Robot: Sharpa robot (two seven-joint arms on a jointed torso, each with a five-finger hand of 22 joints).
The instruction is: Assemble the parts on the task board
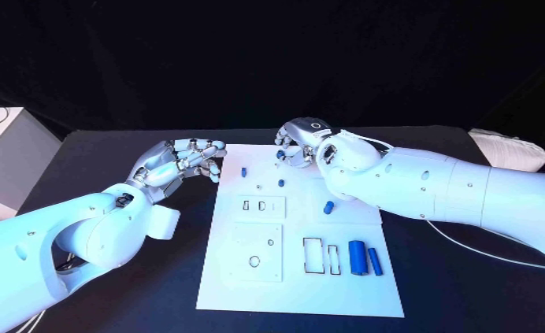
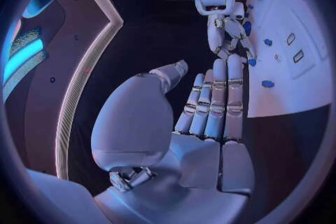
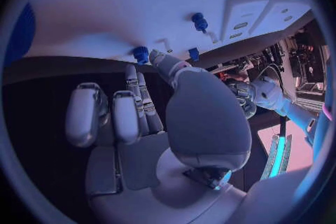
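The white task board (image 1: 301, 282) lies in the middle of the black table. My right hand (image 1: 302, 142) hangs over the board's far edge, its thumb and a finger open around a small blue part (image 1: 280, 155) that stands there. The right wrist view shows that part (image 3: 141, 55) between the thumb and a fingertip. My left hand (image 1: 182, 161) hovers over the table just left of the board's far corner, fingers stretched out and holding nothing (image 2: 213, 106). More small blue parts (image 1: 242, 170) (image 1: 282, 183) (image 1: 328, 207) stand on the board.
Two longer blue cylinders (image 1: 357, 257) (image 1: 375, 260) lie near the board's right edge. Raised white blocks with slots (image 1: 262, 206) (image 1: 254, 252) and rectangular cut-outs (image 1: 313, 255) fill the board's middle. A white cable (image 1: 477, 248) runs over the table at the right.
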